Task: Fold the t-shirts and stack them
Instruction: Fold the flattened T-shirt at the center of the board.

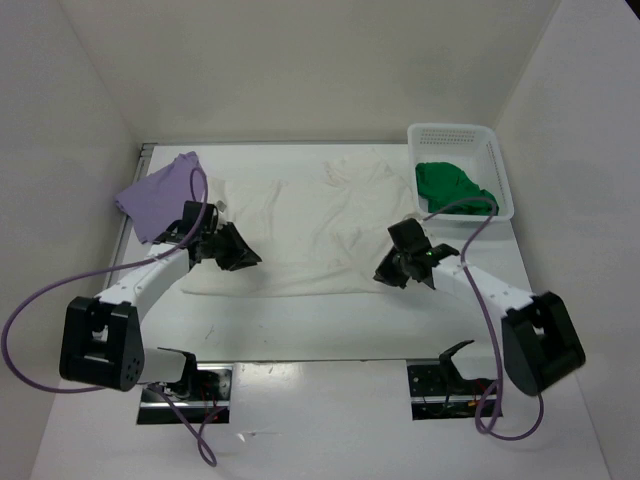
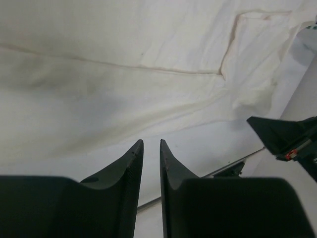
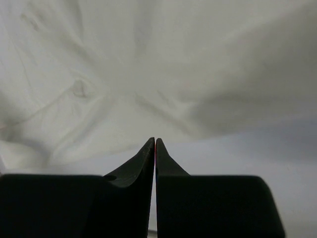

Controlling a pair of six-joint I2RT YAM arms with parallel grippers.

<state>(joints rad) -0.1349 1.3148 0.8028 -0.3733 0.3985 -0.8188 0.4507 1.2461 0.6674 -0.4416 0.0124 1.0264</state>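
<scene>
On the white table (image 1: 330, 330) the empty left hand (image 2: 151, 143), barely parted, and empty right hand (image 3: 155, 140), pinched shut, may drag and bunch the spread white cloth t-shirt (image 1: 300, 235).

LAYOUT | spread t-shirt (image 1: 300, 235) lay at centre of table (image 1: 330, 320) | corner t-shirt (image 1: 160, 195) lay far left, just beside its left edge | basket (image 1: 460, 132) stood far right, third t-shirt (image 1: 450, 185) inside | left gripper (image 1: 248, 258) was over spread t-shirt's near-left edge | right gripper (image 1: 385, 272) was at its near-right edge
</scene>
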